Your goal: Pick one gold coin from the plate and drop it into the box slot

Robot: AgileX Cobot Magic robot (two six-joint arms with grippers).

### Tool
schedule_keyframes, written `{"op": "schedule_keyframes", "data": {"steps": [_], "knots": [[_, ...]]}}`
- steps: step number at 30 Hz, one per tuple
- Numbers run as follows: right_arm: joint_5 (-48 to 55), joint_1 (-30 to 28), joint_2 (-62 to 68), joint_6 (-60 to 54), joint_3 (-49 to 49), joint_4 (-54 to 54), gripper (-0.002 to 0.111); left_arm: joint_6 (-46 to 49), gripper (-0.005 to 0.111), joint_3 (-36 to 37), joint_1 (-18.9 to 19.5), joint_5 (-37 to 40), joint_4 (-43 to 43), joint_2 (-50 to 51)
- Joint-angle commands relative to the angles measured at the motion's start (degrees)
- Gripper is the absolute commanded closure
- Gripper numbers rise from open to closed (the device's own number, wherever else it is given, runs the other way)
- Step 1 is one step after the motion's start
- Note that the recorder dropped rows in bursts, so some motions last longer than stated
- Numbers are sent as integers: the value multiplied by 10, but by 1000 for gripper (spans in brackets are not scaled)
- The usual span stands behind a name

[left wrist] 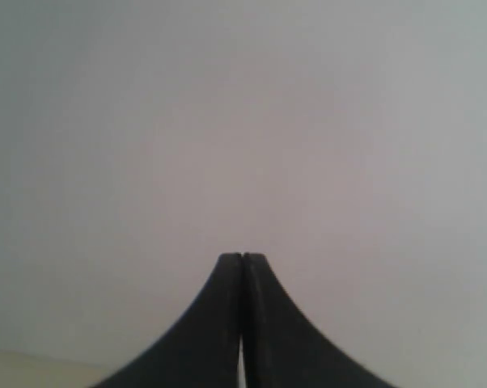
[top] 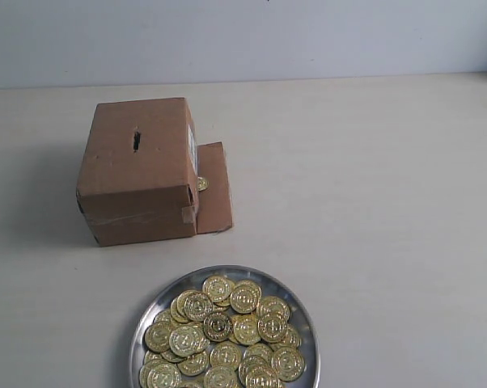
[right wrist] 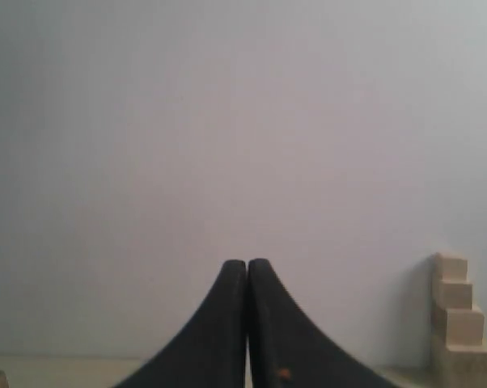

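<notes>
The plate stands on the table at the near edge of the exterior view, a little left of the middle, and the lower border cuts its near part. It is full of gold coins, which lie in a loose heap and overlap one another. The box stands behind the plate, more to the left and apart from it. The slot is a short dark slit in the top face of the box, towards the far side. A cardboard flap lies flat on the table against the right side of the box. One single coin rests where the flap meets the box.

The left gripper shows only in its own wrist view. Its two black fingers are pressed together with nothing between them, and they point at a pale wall, with a thin strip of table at one corner. The right gripper is the same: fingers together, holding nothing, and facing the wall. In the right wrist view a stepped wooden block stands on the table against the wall.

The exterior view shows neither gripper, and the wrist views show no plate and only a bit of the box. So I cannot tell how the coins lie in relation to either gripper; both are off the plate and touch no coin.
</notes>
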Motion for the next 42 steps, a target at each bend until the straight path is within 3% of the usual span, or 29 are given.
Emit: {"op": "schedule_keyframes", "data": {"steps": [1, 10, 23, 25, 26, 28, 29, 32, 35, 42], "knots": [[1, -3, -6, -4, 59, 0, 108, -1, 107, 30, 1, 4, -2, -2], [4, -3, -6, -4, 132, 0, 108, -1, 107, 84, 1, 5, -2, -2], [2, -3, -6, -4, 177, 5, 108, -1, 107, 85, 1, 4, -2, -2], [2, -3, -6, -4, 188, 5, 108, -1, 107, 85, 1, 13, 190, -2], [4, -3, -6, -4, 192, 5, 108, -1, 107, 85, 1, 15, 383, -2], [6, -3, -6, -4, 193, 5, 108, -1, 107, 86, 1, 16, 627, -2], [6, -3, -6, -4, 193, 5, 108, -1, 107, 96, 1, 16, 693, -2], [6, -3, -6, -4, 193, 5, 108, -1, 107, 151, 1, 41, 822, -2], [6, -3, -6, -4, 193, 5, 108, -1, 107, 151, 1, 172, 875, -2], [6, -3, -6, -4, 195, -53, 108, -1, 107, 151, 1, 188, 991, -2]]}}
